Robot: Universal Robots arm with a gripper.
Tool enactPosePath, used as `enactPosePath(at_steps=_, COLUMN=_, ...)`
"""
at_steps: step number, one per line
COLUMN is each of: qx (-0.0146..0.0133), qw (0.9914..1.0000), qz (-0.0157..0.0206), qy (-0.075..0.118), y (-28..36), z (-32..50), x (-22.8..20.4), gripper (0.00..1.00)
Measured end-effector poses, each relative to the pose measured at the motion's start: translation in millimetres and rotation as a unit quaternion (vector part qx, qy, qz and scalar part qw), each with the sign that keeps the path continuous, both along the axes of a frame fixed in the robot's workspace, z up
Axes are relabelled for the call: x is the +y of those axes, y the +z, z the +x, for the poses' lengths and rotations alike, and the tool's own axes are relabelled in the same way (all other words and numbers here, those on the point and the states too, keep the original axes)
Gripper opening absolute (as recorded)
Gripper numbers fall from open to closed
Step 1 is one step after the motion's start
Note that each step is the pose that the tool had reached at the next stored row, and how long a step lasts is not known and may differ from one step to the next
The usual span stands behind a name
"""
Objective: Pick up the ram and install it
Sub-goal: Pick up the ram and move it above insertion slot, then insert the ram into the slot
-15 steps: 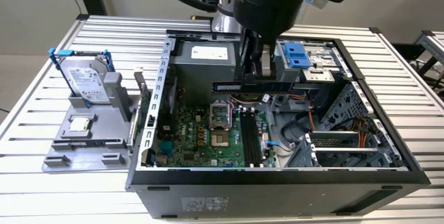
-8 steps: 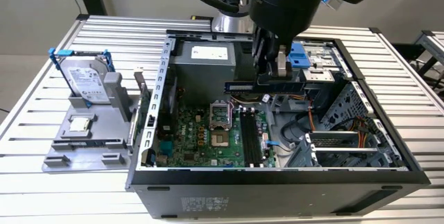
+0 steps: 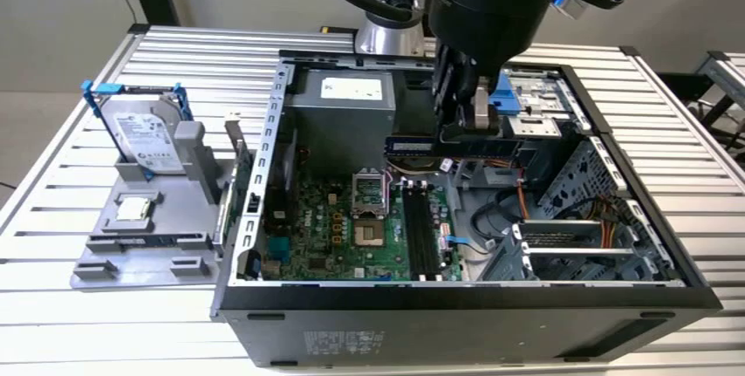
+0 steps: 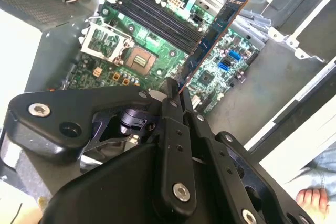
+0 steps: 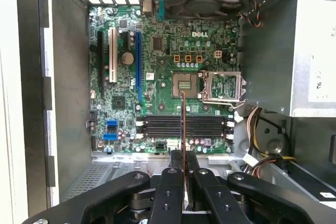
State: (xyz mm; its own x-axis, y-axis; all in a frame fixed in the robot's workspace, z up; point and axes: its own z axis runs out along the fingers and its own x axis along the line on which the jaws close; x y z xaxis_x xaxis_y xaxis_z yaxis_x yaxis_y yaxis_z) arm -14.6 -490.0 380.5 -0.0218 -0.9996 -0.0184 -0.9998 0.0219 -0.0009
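Observation:
My gripper (image 3: 463, 134) hangs over the open computer case and is shut on the ram (image 3: 428, 146), a thin blue-green stick held level above the motherboard. In the second wrist view the ram (image 4: 218, 30) juts out from between the fingertips (image 4: 171, 95), above the board. In the first wrist view it shows edge-on as a thin line (image 5: 182, 121) running out of the gripper (image 5: 182, 157) and crossing the black memory slots (image 5: 157, 127). Those slots (image 3: 424, 236) lie below the gripper in the exterior view, and I see nothing seated in them.
The case walls (image 3: 254, 193) ring the motherboard (image 3: 326, 228). A grey power supply (image 3: 344, 105) and drive cages (image 3: 582, 245) crowd its sides. A silver hard drive in a blue frame (image 3: 146, 132) and a small square chip (image 3: 134, 208) rest on a grey holder (image 3: 111, 267) outside. A person's foot (image 4: 314, 199) is nearby.

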Motion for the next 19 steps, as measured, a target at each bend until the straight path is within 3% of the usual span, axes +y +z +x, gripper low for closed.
enactPosePath(at_steps=5, qx=0.0000, qw=0.99989, qz=0.0000, qy=-0.015, y=-0.1, z=2.8, x=0.0, gripper=0.00)
enactPosePath(at_steps=13, qx=0.0000, qw=0.99984, qz=0.0000, qy=-0.018, y=-0.1, z=21.2, x=0.1, gripper=0.00)
enactPosePath(at_steps=19, qx=0.0000, qw=0.99984, qz=0.0000, qy=-0.018, y=-0.1, z=23.0, x=0.1, gripper=0.00)
